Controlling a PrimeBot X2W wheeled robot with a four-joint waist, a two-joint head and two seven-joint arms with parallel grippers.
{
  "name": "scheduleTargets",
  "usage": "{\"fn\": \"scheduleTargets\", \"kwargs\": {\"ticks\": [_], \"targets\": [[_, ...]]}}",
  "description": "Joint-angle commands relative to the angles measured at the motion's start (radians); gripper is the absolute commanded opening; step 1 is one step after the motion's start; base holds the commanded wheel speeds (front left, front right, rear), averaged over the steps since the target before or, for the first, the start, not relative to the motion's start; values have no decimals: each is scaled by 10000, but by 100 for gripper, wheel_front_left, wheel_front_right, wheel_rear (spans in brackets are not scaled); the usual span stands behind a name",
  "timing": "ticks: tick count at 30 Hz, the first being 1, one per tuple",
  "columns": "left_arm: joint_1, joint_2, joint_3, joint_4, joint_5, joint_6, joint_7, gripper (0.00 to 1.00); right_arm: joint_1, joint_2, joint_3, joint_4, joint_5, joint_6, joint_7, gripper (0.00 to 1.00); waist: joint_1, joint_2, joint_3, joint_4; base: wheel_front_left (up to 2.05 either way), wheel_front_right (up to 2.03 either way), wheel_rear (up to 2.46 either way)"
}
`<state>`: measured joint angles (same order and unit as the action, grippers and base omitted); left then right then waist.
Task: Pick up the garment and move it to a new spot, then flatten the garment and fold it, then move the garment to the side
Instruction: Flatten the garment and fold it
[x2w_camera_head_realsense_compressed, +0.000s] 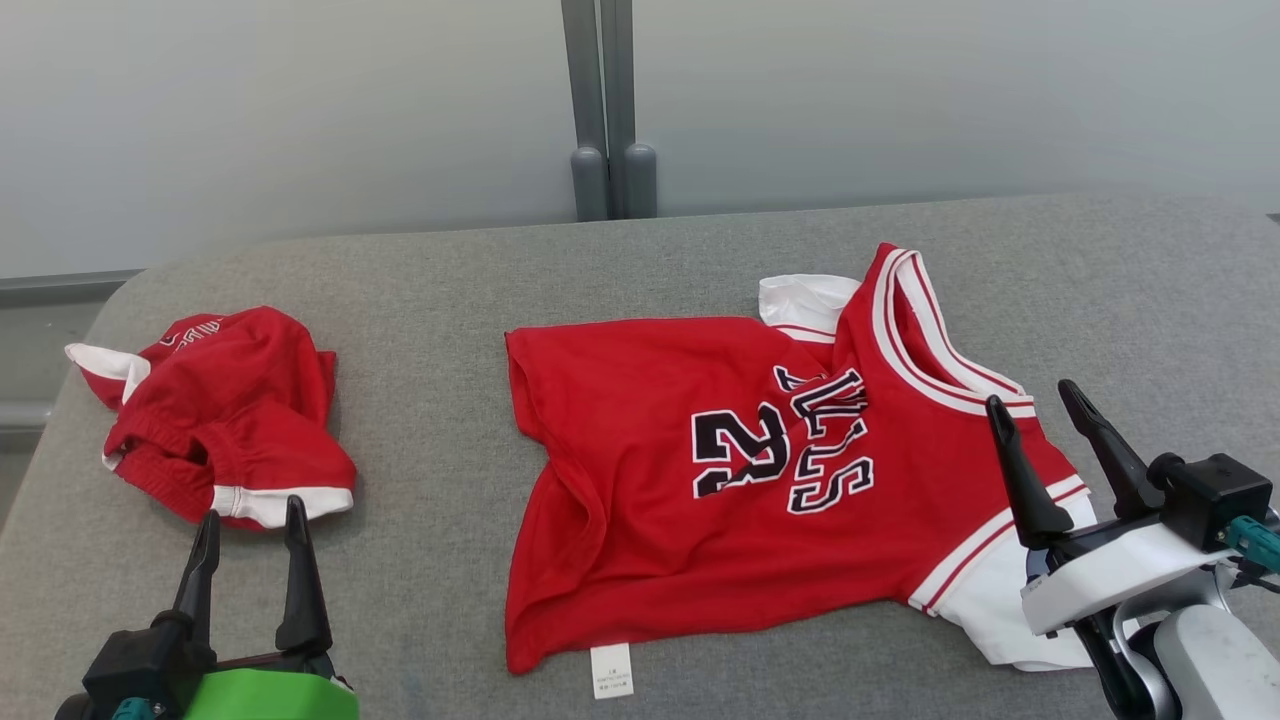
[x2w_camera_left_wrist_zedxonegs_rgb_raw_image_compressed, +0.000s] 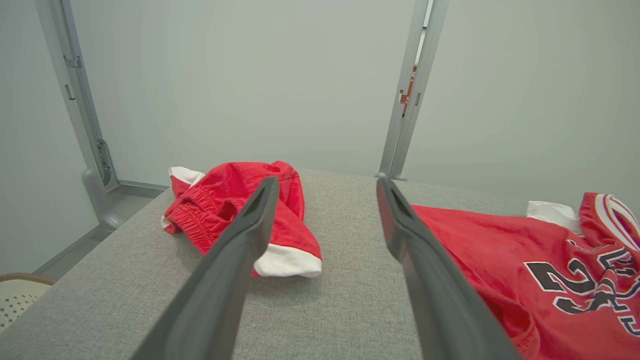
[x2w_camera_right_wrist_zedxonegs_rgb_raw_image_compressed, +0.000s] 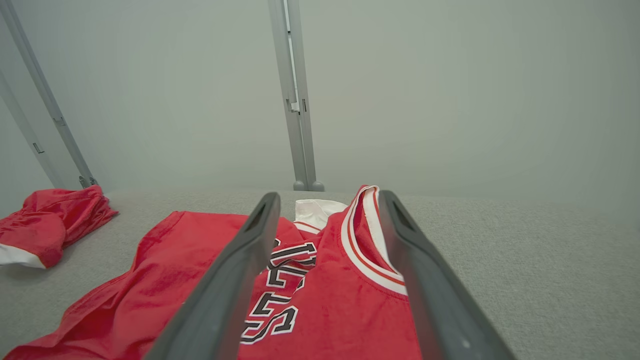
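A red basketball jersey (x2w_camera_head_realsense_compressed: 720, 470) with white trim and black lettering lies spread and wrinkled on the grey table, collar toward the right; it also appears as the jersey (x2w_camera_left_wrist_zedxonegs_rgb_raw_image_compressed: 540, 270) and the jersey (x2w_camera_right_wrist_zedxonegs_rgb_raw_image_compressed: 310, 285). My right gripper (x2w_camera_head_realsense_compressed: 1040, 400) hovers open over its right shoulder edge, nothing between the fingers. My right gripper (x2w_camera_right_wrist_zedxonegs_rgb_raw_image_compressed: 327, 200) points along the collar. My left gripper (x2w_camera_head_realsense_compressed: 252, 515) stands open near the front left, just in front of crumpled red shorts (x2w_camera_head_realsense_compressed: 225, 415). My left gripper (x2w_camera_left_wrist_zedxonegs_rgb_raw_image_compressed: 325, 185) holds nothing.
The grey padded table (x2w_camera_head_realsense_compressed: 430, 300) ends in a rounded left edge and a far edge against a pale wall. A grey post (x2w_camera_head_realsense_compressed: 605, 110) rises behind the middle. The red shorts (x2w_camera_left_wrist_zedxonegs_rgb_raw_image_compressed: 240, 210) sit near the left corner.
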<state>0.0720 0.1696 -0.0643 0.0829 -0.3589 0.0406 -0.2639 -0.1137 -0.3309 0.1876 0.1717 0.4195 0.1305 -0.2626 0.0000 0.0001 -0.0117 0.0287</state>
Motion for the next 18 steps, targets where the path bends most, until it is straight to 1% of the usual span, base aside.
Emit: {"fn": "scheduleTargets", "kwargs": {"ticks": [1, 8, 10, 12, 14, 16, 18], "targets": [[-11, -48, 86, 40, 118, -79, -2, 100, -103, -23, 0, 35, 22, 5, -28, 100, 0, -1, -2, -2, 0, 0, 0], [-42, -169, 226, 218, 283, -337, -3, 100, -144, -33, -76, 80, 51, 5, -28, 100, 0, -1, 8, -77, 0, 0, 0], [-16, -178, 145, 367, 291, -414, 10, 100, -152, -160, -119, 141, 101, 5, -28, 100, 0, -1, 22, -124, 0, 0, 0], [65, -160, 73, 384, 284, -385, 219, 100, -154, -434, -139, 238, 88, 3, -28, 100, 0, -1, 15, -175, 0, 0, 0], [254, -250, -14, 267, -37, -412, 860, 100, -96, -695, -343, 374, 345, 5, 72, 100, 0, -1, 11, -209, 0, 0, 0], [431, -57, -213, -23, -79, -488, 1732, 100, 101, -1069, -436, 595, 655, 5, 919, 100, 0, -1, 20, -257, 0, 0, 0], [575, 6, -384, -400, -306, -528, 2669, 100, 190, -1503, -395, 639, 1142, 5, 2018, 100, 0, -1, 62, -306, 0, 0, 0]]}}
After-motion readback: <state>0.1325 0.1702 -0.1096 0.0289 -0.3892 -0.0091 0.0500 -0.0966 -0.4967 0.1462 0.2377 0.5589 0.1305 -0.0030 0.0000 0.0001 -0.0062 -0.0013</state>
